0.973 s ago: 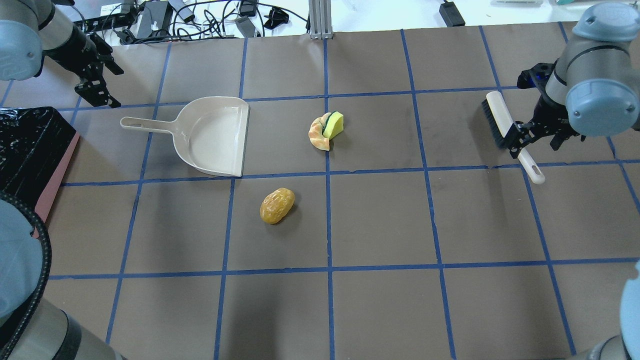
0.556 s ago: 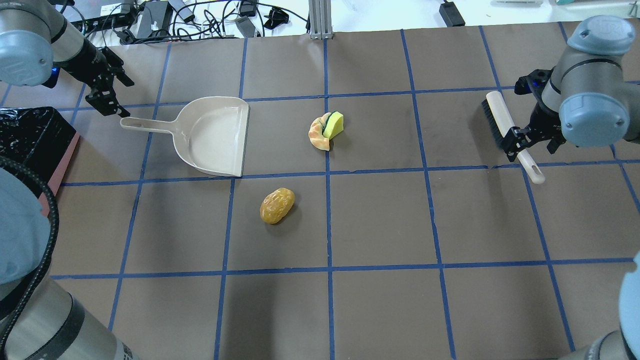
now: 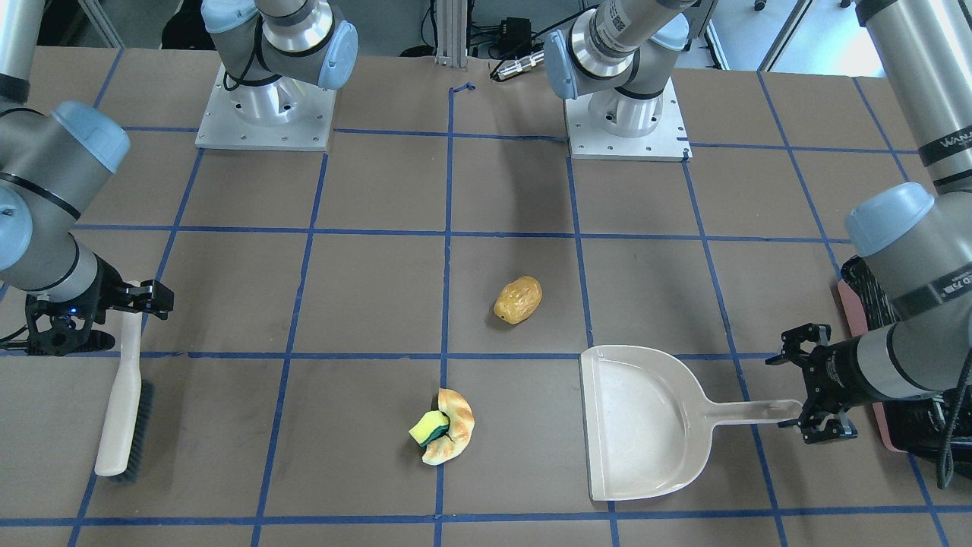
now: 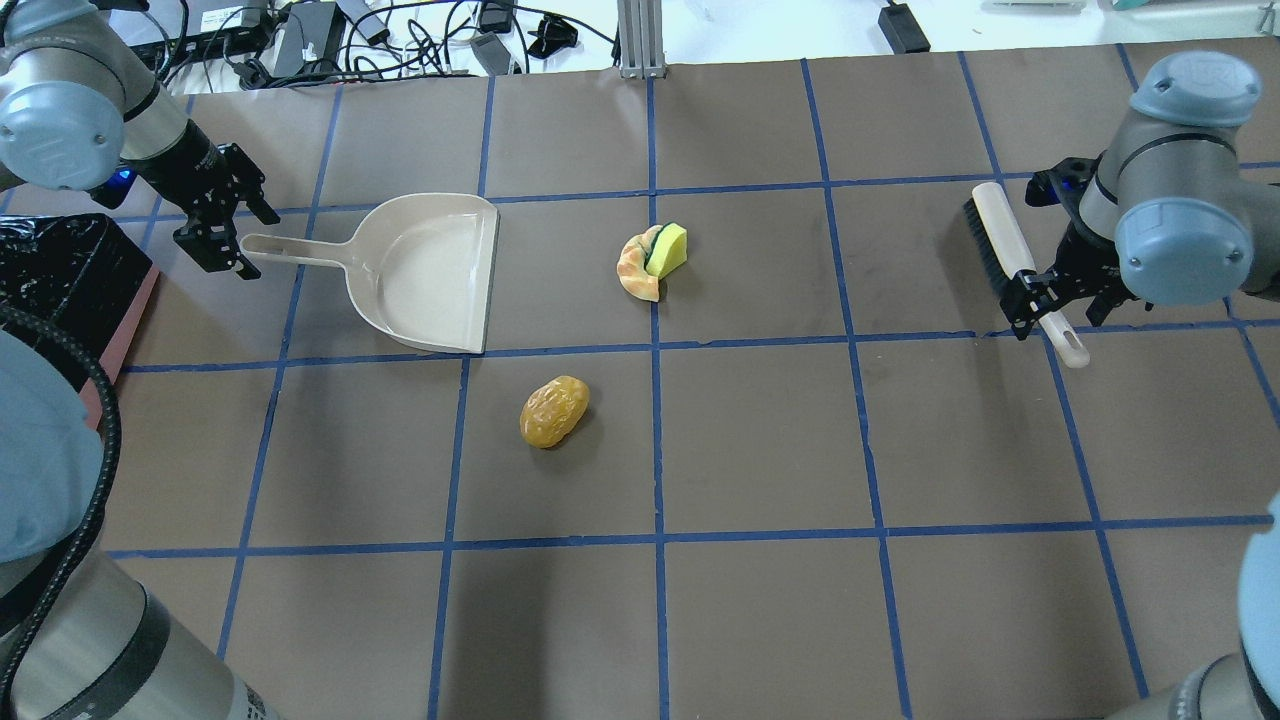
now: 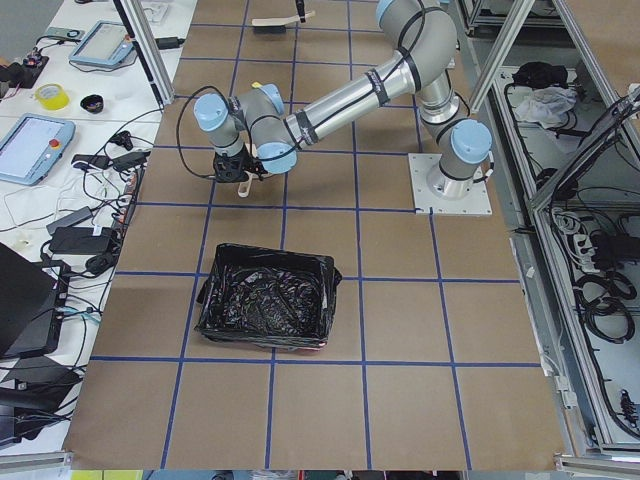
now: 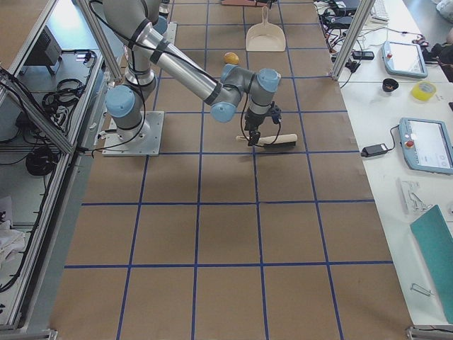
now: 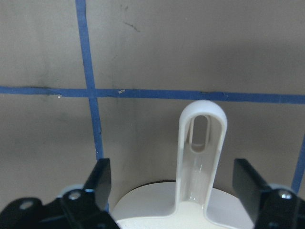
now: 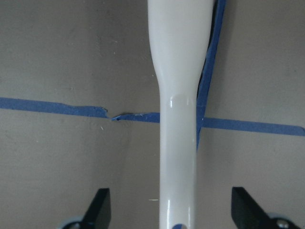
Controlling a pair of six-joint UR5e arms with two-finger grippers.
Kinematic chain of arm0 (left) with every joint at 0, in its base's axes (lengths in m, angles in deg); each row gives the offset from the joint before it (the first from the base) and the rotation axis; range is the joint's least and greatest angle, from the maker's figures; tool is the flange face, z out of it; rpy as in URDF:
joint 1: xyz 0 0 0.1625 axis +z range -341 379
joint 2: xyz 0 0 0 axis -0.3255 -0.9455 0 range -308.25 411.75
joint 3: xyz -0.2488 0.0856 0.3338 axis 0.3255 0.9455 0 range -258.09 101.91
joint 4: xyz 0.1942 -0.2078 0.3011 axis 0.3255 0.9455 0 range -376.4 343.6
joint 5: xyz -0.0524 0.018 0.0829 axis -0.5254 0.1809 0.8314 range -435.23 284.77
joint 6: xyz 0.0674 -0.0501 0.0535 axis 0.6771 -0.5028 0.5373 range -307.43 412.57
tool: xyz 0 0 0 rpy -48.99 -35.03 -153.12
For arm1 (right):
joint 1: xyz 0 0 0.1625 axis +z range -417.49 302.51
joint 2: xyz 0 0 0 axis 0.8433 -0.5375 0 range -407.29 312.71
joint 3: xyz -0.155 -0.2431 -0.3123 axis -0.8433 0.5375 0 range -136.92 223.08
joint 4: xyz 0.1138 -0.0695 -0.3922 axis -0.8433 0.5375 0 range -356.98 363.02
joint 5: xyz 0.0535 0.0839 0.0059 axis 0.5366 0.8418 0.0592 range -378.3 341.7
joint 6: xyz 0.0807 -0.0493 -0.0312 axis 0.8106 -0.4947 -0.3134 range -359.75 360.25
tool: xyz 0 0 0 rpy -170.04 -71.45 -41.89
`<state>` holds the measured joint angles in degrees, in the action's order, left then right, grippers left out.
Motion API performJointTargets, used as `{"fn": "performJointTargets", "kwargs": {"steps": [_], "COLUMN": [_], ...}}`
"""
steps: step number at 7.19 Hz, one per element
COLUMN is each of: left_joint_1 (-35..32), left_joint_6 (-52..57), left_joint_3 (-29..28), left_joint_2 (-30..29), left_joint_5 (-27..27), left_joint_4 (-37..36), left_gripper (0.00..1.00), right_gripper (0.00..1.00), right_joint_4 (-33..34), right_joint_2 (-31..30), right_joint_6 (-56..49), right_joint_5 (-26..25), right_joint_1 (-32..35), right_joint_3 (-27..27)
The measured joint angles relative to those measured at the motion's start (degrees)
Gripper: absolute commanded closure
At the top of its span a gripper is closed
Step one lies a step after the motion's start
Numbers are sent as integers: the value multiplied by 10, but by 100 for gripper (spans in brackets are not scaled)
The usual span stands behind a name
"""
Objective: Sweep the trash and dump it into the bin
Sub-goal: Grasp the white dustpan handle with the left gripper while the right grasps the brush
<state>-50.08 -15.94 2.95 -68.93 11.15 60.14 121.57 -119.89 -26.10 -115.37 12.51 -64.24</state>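
while the left end effector [image 4: 255, 243] gapes, trash [image 4: 554, 410] lies apart (rightward).

In your overhead view the dustpan [image 4: 430, 270] lies left of centre, with its handle end between the fingers of the left gripper [image 4: 247, 243]. The bin [image 4: 60, 270] is further left. Mid-table, the sponge [image 4: 668, 248] touches the dumpling [image 4: 635, 270], and the lump [image 4: 554, 410] lies nearer the robot. Far right, the right gripper [image 4: 1050, 310] straddles the handle of the brush [image 4: 1005, 245].
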Motion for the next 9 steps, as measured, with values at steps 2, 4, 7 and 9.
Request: {"fn": "performJointTargets", "kwargs": {"steps": [2, 4, 7, 9], "left_joint_1": [0, -1, -3, -3], "left_joint_6": [8, 10, 10, 14], "left_joint_3": [1, 4, 22, 28], "left_joint_2": [-5, -7, -8, -8], "left_joint_5": [-2, -4, -6, -11], "left_joint_4": [-43, -56, -61, -63], "left_gripper": [9, 9, 24, 33], "right_gripper": [15, 14, 31, 38], "right_joint_4": [6, 22, 37, 39], "right_joint_2": [1, 7, 8, 8], "right_joint_6": [0, 2, 6, 7], "right_joint_5": [2, 3, 6, 12], "right_joint_1": [-3, -3, -3, -3], "right_joint_3": [-7, -8, -9, -9]}}
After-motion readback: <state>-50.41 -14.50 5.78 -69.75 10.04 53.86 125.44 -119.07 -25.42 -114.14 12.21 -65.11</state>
